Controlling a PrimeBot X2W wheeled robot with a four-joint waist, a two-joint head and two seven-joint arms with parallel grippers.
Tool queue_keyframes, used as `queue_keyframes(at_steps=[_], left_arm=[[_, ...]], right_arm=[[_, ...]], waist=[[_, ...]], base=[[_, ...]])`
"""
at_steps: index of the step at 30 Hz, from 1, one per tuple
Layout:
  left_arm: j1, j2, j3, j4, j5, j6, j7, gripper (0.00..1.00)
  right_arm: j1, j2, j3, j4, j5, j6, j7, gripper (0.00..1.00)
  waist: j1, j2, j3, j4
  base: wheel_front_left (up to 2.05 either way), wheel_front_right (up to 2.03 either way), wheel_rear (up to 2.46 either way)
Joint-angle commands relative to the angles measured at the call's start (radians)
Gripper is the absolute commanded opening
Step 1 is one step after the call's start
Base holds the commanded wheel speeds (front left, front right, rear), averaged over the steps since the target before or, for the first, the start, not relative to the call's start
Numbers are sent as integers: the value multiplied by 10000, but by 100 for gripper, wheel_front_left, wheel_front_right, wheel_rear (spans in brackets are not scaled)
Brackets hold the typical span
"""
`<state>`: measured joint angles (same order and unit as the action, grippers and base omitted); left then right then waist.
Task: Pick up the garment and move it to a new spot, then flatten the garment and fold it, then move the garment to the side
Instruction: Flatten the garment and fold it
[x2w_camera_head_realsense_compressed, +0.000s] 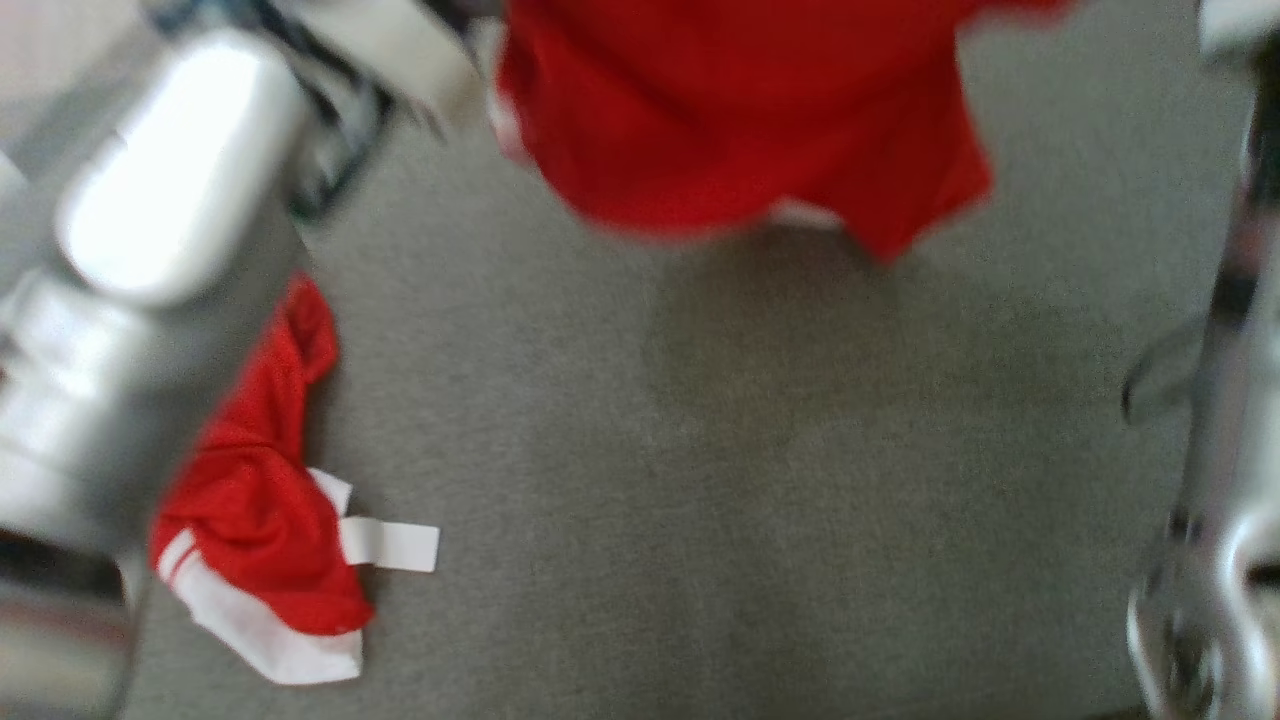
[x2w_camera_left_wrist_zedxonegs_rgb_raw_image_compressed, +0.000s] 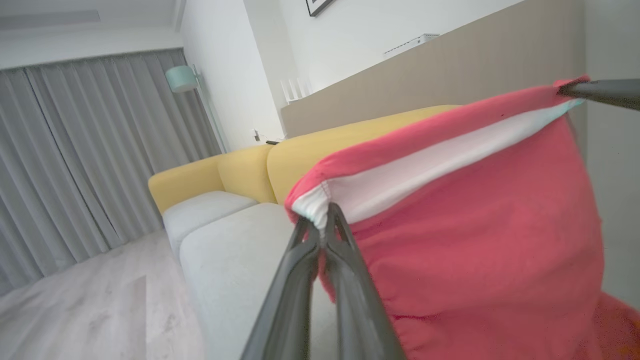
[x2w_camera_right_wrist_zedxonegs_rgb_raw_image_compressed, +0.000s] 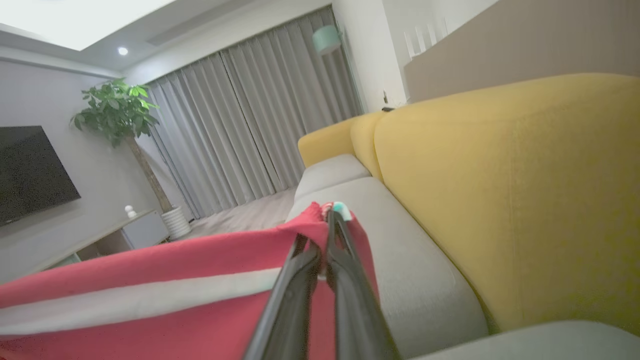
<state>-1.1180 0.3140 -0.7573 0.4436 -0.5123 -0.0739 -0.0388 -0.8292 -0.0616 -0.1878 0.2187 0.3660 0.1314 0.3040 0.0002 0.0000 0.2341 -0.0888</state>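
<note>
The left end effector (x2w_camera_left_wrist_zedxonegs_rgb_raw_image_compressed: 324, 222) is pinching shut on one end of the white band (x2w_camera_left_wrist_zedxonegs_rgb_raw_image_compressed: 425, 165) edging the red garment (x2w_camera_left_wrist_zedxonegs_rgb_raw_image_compressed: 475, 240), and the right end effector (x2w_camera_right_wrist_zedxonegs_rgb_raw_image_compressed: 329, 216) is clamping the other end. The red garment is hanging stretched between them before the yellow-backed sofa (x2w_camera_right_wrist_zedxonegs_rgb_raw_image_compressed: 500, 190), while a second red-and-white garment (x2w_camera_head_realsense_compressed: 260, 500) is lying crumpled on the grey surface (x2w_camera_head_realsense_compressed: 700, 450) below.

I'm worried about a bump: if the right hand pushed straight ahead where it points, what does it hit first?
Past the garment pinched in the right hand, probably the sofa's grey seat cushion; depth is unclear.
</note>
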Motion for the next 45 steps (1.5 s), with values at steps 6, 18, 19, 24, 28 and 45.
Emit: queue_keyframes(at_steps=[6, 18, 19, 24, 28, 45], left_arm=[[-3011, 241, 924, 1611, 563, 100, -780, 0], [-2958, -611, 465, 3819, 502, -475, -2188, 0], [-2586, -664, 338, 3823, 423, -505, -2200, 0], [-464, -811, -715, 3426, -94, -560, -2221, 0], [942, -529, -1819, 2721, -733, -564, -2205, 0], [4074, -225, -3897, 613, -1074, -20, -1780, 0]], right_arm=[[-3830, 111, 226, 2630, -479, -7, -2101, 0], [-4513, -32, 1119, 7365, -789, -7, -4308, 0], [-4317, -118, 1233, 7631, -823, -7, -4220, 0], [-3066, -802, 2222, 8736, -635, -7, -2872, 0], [-2057, -1487, 3048, 8956, -87, -7, -1624, 0], [1909, -4123, 5056, 6047, 2877, -7, 1501, 0]], waist=[[-2, 0, 1727, -871], [-2, 0, 1979, -912], [-2, 0, 1919, -873], [-2, 0, 1507, -569], [-2, 0, 1091, -398], [-2, 0, -1124, -465]], base=[[0, 0, 0], [0, 0, 0], [0, 0, 0], [0, 0, 0], [0, 0, 0], [0, 0, 0]])
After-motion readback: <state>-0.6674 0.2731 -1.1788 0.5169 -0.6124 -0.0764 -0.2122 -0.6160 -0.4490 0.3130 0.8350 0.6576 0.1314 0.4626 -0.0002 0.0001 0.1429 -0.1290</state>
